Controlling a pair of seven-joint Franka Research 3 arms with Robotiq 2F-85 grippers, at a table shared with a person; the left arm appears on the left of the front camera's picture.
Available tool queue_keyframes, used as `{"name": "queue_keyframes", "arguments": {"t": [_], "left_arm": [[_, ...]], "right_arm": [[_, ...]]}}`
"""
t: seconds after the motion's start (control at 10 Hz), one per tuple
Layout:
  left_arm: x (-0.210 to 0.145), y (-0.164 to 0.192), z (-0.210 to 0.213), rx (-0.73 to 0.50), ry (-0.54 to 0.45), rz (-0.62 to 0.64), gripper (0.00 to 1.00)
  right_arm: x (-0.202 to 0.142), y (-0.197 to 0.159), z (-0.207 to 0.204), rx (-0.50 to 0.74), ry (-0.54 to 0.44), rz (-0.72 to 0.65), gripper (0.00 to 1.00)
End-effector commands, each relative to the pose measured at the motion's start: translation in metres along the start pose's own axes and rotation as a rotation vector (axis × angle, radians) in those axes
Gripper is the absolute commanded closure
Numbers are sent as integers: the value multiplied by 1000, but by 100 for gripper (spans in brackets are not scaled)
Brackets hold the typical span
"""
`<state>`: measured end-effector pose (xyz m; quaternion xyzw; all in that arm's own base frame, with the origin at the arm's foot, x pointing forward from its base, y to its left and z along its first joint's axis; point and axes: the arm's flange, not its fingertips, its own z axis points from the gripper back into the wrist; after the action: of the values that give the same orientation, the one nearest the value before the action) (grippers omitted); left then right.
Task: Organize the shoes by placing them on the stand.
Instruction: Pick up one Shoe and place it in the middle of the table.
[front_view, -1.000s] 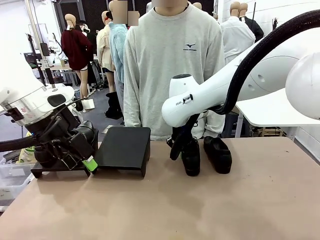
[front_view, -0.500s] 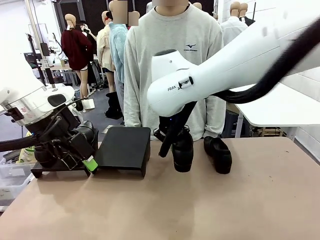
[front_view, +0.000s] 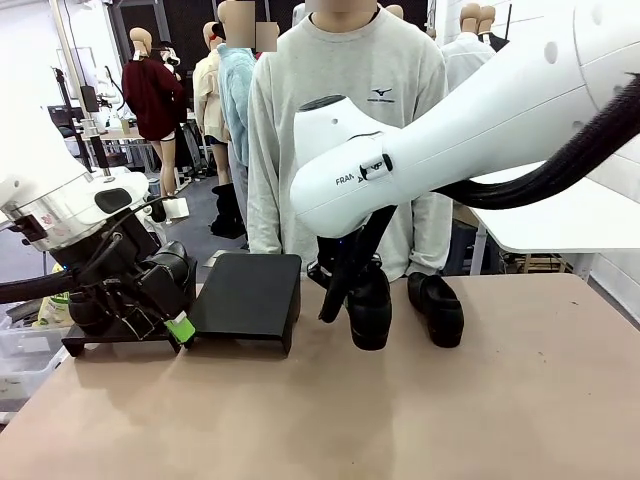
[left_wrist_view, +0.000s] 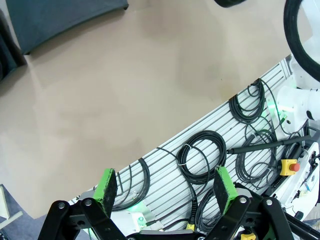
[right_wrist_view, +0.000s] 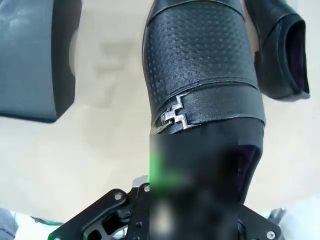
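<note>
Shoes: four. Stand units: two. Person: one. Robot arms: two.

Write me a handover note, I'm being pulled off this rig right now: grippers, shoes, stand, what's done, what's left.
Right gripper: shut on one shoe, held just off the table, to the right of the stand.
Left gripper: open, holding nothing, at the table's near left edge.
Second shoe: lying on the table just right of the held one, in front of the person.
Done: one shoe picked up; two already on the left stand unit.
Left: set the held shoe on the stand, then fetch the second shoe.
</note>
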<state>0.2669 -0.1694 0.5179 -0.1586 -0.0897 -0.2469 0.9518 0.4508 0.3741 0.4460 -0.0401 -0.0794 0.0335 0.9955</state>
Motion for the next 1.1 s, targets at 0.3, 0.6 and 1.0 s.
{"name": "queue_keyframes", "arguments": {"t": [0.3,0.6,1.0], "left_arm": [[1,3,0,-1,-5,-11,0],[1,3,0,-1,-5,-11,0],[1,3,0,-1,-5,-11,0]], "right_arm": [[-45,12,-10,-15,93,-305,100],[-80,27,-18,-143,143,-286,100],[-92,52,-47,-181,212,6,100]]}}
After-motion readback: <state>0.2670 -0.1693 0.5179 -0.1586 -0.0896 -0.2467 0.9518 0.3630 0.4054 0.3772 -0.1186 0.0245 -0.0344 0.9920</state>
